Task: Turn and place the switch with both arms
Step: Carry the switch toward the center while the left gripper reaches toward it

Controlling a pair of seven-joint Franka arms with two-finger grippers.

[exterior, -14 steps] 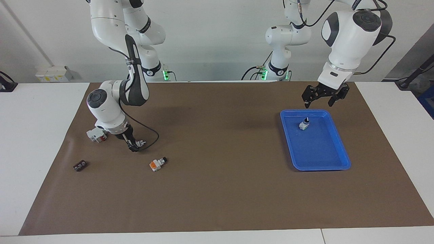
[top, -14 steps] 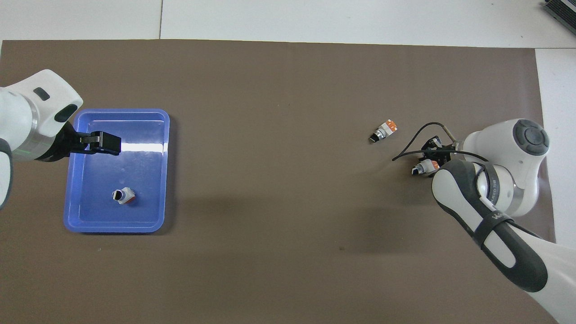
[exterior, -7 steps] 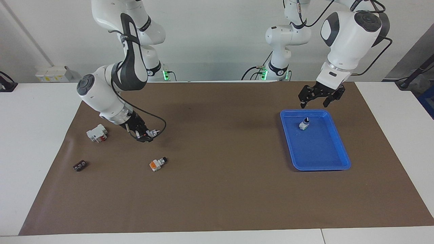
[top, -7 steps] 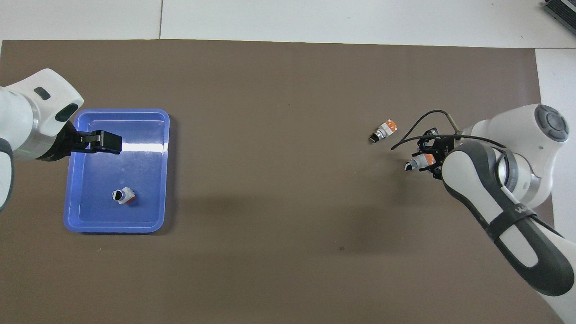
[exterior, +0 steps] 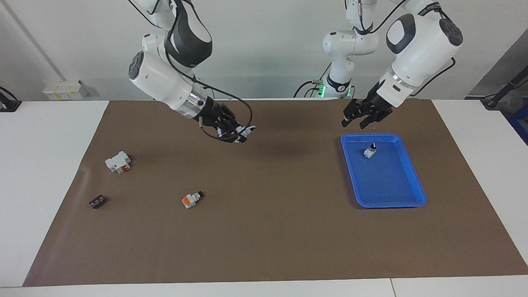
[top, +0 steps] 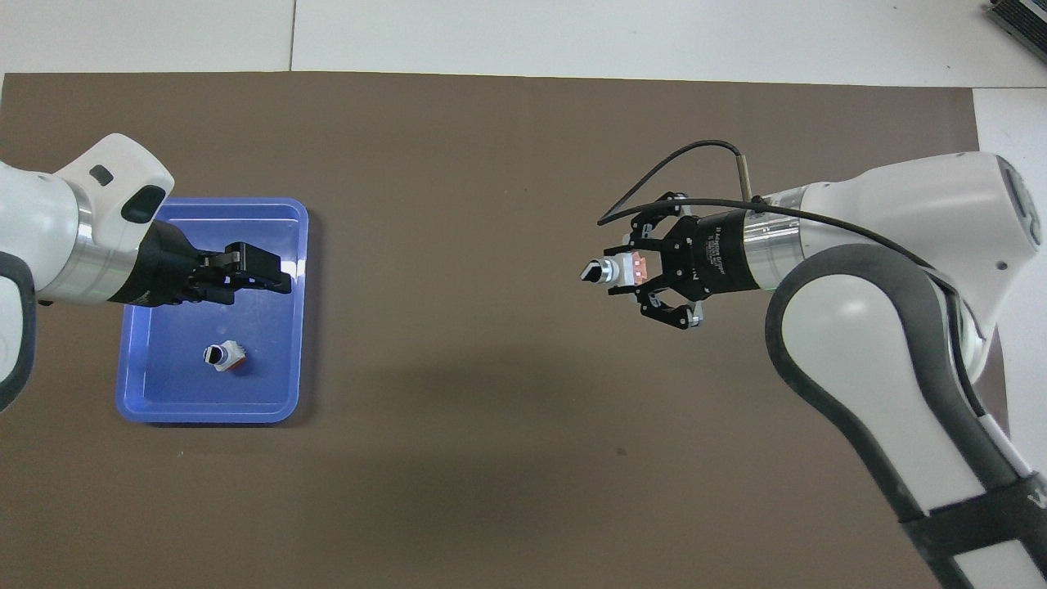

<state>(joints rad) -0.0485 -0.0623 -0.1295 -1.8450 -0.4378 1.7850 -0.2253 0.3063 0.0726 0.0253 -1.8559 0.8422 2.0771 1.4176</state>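
Note:
My right gripper (exterior: 238, 134) is shut on the switch (exterior: 244, 131), a small white block with an orange face and a dark knob end. It holds the switch up in the air over the brown mat, toward the table's middle. In the overhead view the switch (top: 612, 271) sticks out of the right gripper (top: 634, 274) with its knob pointing toward the left arm's end. My left gripper (exterior: 357, 120) is open and empty, raised over the corner of the blue tray (exterior: 413, 181) nearest the table's middle. The left gripper also shows in the overhead view (top: 260, 274).
A small white black-knobbed switch (exterior: 370, 152) stands in the blue tray (top: 131, 393), where the overhead view also shows it (top: 222, 357). An orange-white switch with a black tip (exterior: 192, 199), a white-red block (exterior: 117, 161) and a small dark piece (exterior: 97, 201) lie on the mat at the right arm's end.
My right gripper has lifted the switch off the mat beside the white-red block and carried it up toward the table's middle. My left gripper has shifted toward the middle, still over the tray.

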